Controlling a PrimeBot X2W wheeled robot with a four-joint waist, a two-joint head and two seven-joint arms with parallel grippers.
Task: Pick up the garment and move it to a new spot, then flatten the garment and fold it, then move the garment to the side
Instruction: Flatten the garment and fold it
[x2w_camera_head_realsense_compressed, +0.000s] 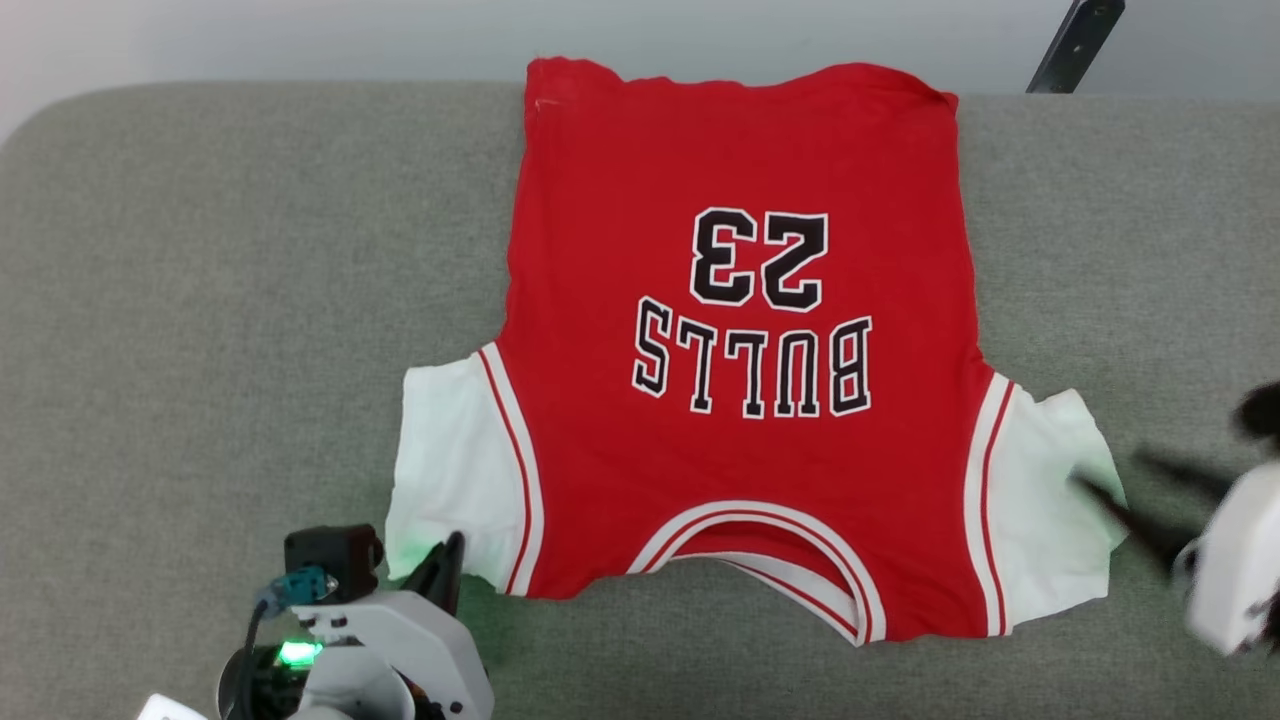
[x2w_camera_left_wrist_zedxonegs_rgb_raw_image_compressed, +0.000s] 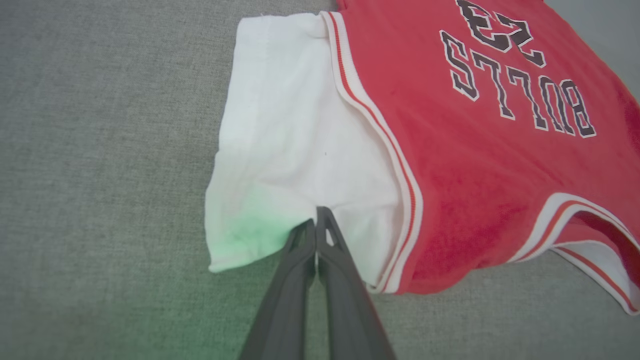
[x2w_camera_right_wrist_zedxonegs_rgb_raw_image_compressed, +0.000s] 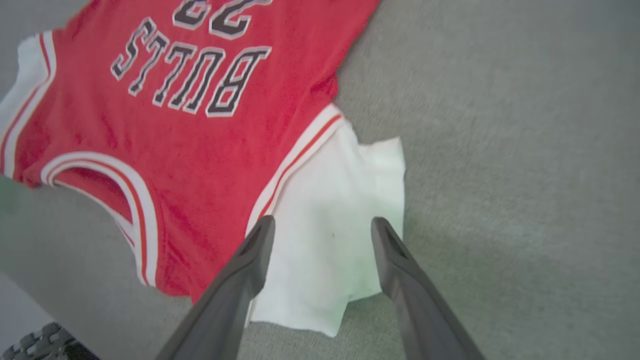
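The garment (x2w_camera_head_realsense_compressed: 740, 450) lay flat on the grey padded surface (x2w_camera_head_realsense_compressed: 200, 300), hem at the far edge and collar toward the near edge (lettering upside down in the head view). The left gripper (x2w_camera_left_wrist_zedxonegs_rgb_raw_image_compressed: 316, 220) was pressed together at one white sleeve's hem. The right gripper (x2w_camera_right_wrist_zedxonegs_rgb_raw_image_compressed: 322, 225) was spread apart over the other sleeve.

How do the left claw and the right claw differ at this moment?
The left claw is shut, fingers pressed together; the right claw is open, fingers spread. The left claw's tips meet at the edge of one white sleeve; the right claw is spread over the other sleeve. Both have long dark fingers aimed at the garment.
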